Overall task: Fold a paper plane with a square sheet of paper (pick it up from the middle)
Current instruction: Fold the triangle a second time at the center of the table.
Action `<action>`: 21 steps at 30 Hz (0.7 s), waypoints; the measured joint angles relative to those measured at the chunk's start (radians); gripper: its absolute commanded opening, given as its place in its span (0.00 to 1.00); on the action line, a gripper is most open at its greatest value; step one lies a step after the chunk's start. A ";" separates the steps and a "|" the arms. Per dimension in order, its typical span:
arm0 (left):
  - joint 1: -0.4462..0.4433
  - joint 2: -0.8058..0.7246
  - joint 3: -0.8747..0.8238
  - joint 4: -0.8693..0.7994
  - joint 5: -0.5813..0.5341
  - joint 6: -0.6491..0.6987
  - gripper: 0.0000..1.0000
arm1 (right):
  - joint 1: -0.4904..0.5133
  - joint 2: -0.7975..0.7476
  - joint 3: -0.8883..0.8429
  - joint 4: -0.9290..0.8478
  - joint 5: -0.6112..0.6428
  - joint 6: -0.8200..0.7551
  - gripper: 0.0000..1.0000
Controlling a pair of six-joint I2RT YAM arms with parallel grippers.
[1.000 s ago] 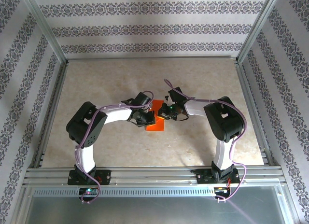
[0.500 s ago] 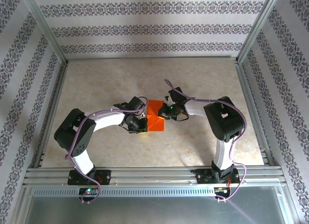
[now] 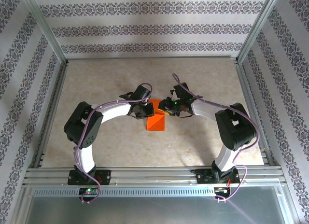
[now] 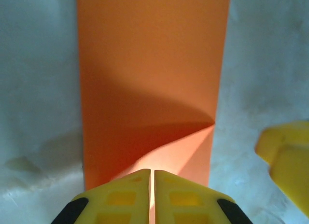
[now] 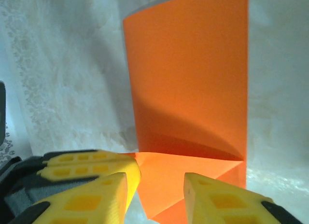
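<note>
The square sheet of paper (image 3: 156, 122) lies mid-table, bright orange-red, folded into a narrow rectangle (image 4: 149, 74) with its near part turned in as a paler triangle (image 5: 188, 173). It has no paper plane shape. My left gripper (image 3: 148, 109) is at the middle of the paper's left edge, jaws together with a hairline gap (image 4: 150, 178), tips over the triangular flap. In the right wrist view its fingers (image 5: 89, 166) touch the flap's corner. My right gripper (image 3: 163, 108) faces it from the right, open (image 5: 155, 188), its fingers straddling the flap without gripping it. One of its fingers (image 4: 285, 151) shows beside the paper.
The beige marbled table (image 3: 106, 79) is fenced by aluminium rails (image 3: 154, 173) at the near edge and posts at the sides, with patterned walls behind. Both arms arch inward over the table's middle, their elbows out to the left and right.
The right gripper has opened, letting go of the paper, and edged farther back. The left gripper swept left across the paper, then moved back to its middle.
</note>
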 measured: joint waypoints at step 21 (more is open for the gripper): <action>0.013 0.050 -0.018 0.015 -0.079 -0.081 0.05 | 0.049 0.013 -0.048 -0.017 0.068 0.164 0.39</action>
